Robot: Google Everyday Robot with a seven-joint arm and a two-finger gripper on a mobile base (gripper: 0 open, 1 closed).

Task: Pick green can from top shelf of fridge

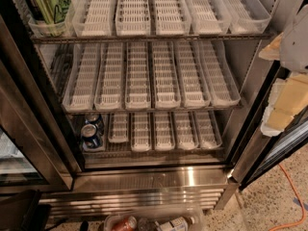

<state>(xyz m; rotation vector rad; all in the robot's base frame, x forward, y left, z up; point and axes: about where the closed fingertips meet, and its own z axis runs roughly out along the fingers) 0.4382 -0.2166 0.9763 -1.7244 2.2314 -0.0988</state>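
Camera view looks down into a large stainless-steel, glass-doored display fridge [154, 177]. A tall, shiny bright-green drink can [48, 4] stands upright at 11 o'clock in the leftmost white slotted tray [48, 31] of the top wire shelf [154, 36]. The white-and-cream gripper [288, 97] hangs at 3 o'clock, well apart from it; its jaws are wide open. Two short blue cans [91, 131] sit at 8 o'clock.

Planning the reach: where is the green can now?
In the camera view, the green can stands far left on the top shelf, in its leftmost tray; the gripper is at the right edge, outside the fridge.
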